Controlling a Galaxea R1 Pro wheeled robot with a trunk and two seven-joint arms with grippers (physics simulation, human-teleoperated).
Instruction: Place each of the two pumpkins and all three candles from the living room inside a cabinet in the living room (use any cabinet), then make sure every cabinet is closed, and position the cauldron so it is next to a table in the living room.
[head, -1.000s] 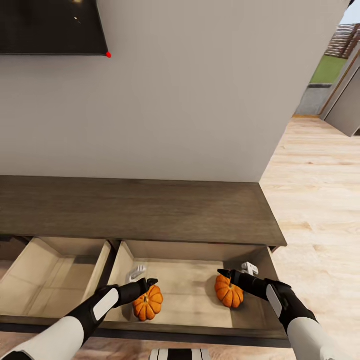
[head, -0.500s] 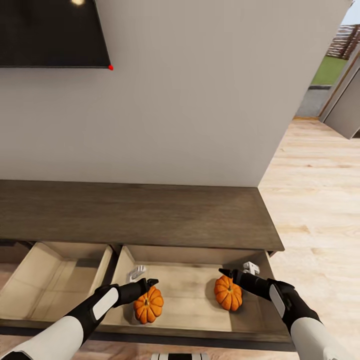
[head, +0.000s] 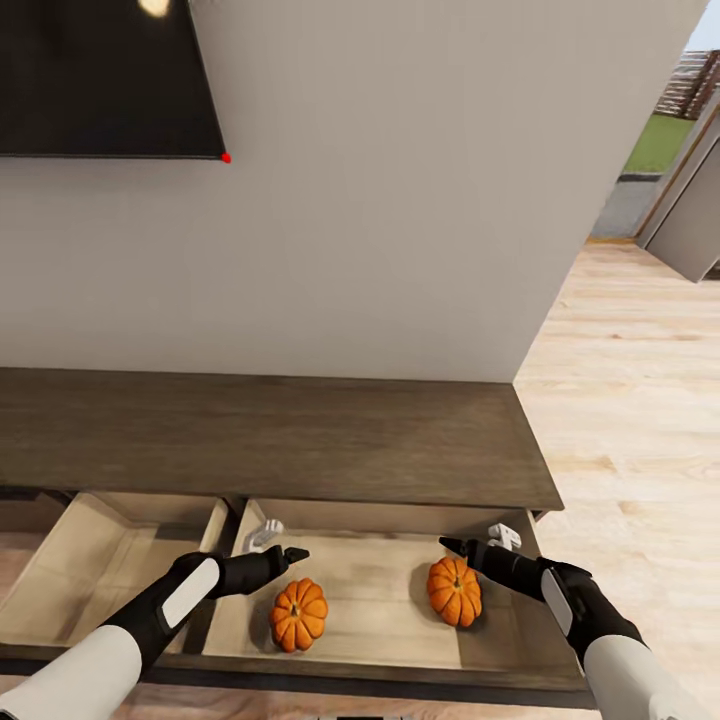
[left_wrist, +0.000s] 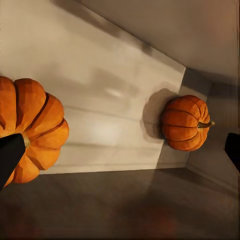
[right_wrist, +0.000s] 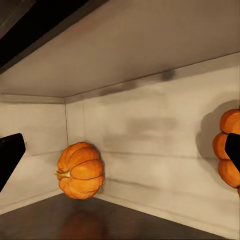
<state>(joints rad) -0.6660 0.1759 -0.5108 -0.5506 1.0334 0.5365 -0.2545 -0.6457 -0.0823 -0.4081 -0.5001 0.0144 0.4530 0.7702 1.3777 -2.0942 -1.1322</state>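
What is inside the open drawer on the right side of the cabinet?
Two pumpkins lie on its pale floor: one toward the left, one toward the right. Both arms hide some of the floor; no candles show on the visible part.

You are looking at 2 squat ribbed orange pumpkins, the left one (head: 298, 614) at 7 o'clock and the right one (head: 455, 591) at 5 o'clock, each with darker orange grooves between the ribs and a tiny brownish stem spot. They sit in a pale beige drawer (head: 380, 575) with faint grey streaks. The long low cabinet top (head: 270, 435) is dark brown with a fine wood grain. Your left gripper (head: 296, 553) and right gripper (head: 443, 545) are matte black, on arms turning white toward you. The wall (head: 400, 200) is flat grey-white. The screen (head: 100, 75) at 11 o'clock is black with a red dot (head: 226, 157) at its corner. The floor (head: 630, 420) at 3 o'clock is pale blond planks.
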